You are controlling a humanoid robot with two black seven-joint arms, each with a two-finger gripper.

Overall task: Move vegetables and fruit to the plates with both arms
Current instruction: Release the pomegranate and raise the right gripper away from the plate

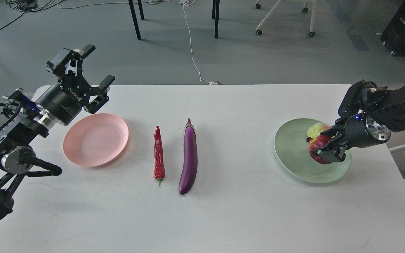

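Observation:
My right gripper (323, 150) is shut on the dark red pomegranate (317, 147) and holds it over the mint green plate (294, 154). The yellow-green fruit (315, 129) lies on that plate just behind the pomegranate, partly hidden by it. The purple eggplant (189, 158) and the red chili pepper (159, 154) lie side by side at the table's middle. The empty pink plate (96, 139) sits to their left. My left gripper (95, 70) is open and empty, raised above the pink plate's far-left rim.
The white table (223, 211) ends close to the green plate on the right. Chair and table legs and cables stand on the grey floor behind the table's far edge.

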